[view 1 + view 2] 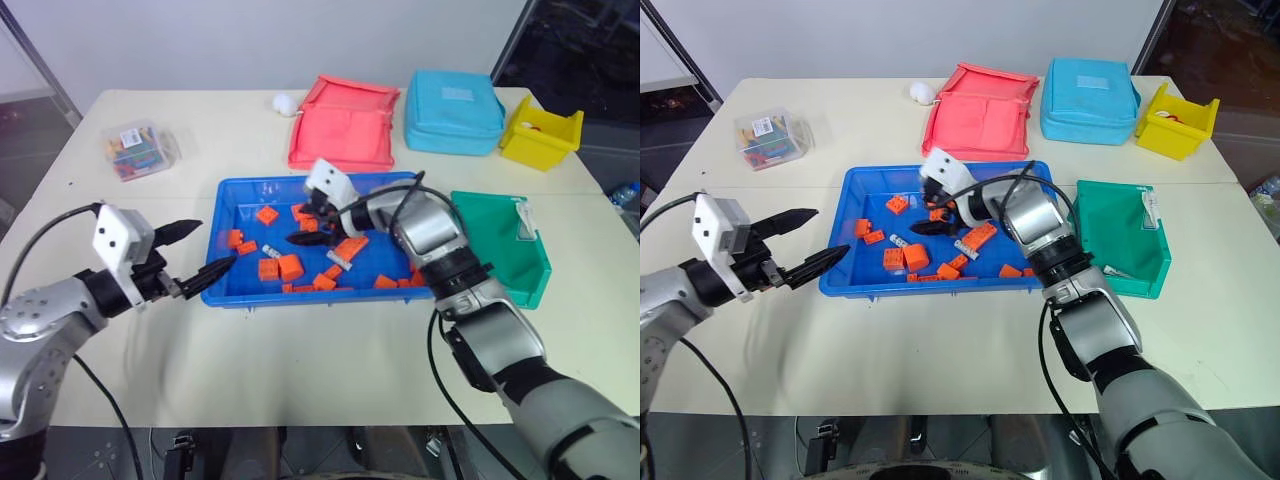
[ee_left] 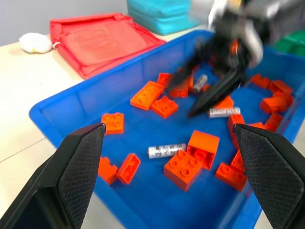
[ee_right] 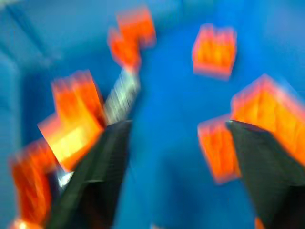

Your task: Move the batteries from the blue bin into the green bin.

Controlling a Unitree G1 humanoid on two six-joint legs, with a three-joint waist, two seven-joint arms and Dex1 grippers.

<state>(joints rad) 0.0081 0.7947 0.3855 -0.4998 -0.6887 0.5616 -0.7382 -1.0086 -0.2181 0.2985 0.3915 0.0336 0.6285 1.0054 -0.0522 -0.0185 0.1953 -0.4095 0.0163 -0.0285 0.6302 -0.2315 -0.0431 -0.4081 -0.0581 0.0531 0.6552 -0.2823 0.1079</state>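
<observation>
The blue bin (image 1: 260, 188) sits mid-table and holds several orange blocks (image 1: 290, 266) and a few silver batteries (image 2: 167, 150) (image 2: 224, 112) lying loose on its floor. My right gripper (image 1: 308, 232) hangs low inside the bin, open, with nothing between its fingers (image 3: 102, 162). One battery (image 3: 123, 95) lies just beside one finger. My left gripper (image 1: 215, 244) is open and empty at the bin's left end, outside it, pointing toward it. The green bin (image 1: 500, 250) stands against the blue bin's right side.
Along the far side of the table are a red pouch (image 1: 345, 125), a light-blue pouch (image 1: 452, 112), a small yellow bin (image 1: 540, 130) and a small white object (image 1: 285, 102). A clear box of coloured pieces (image 1: 140, 150) stands far left.
</observation>
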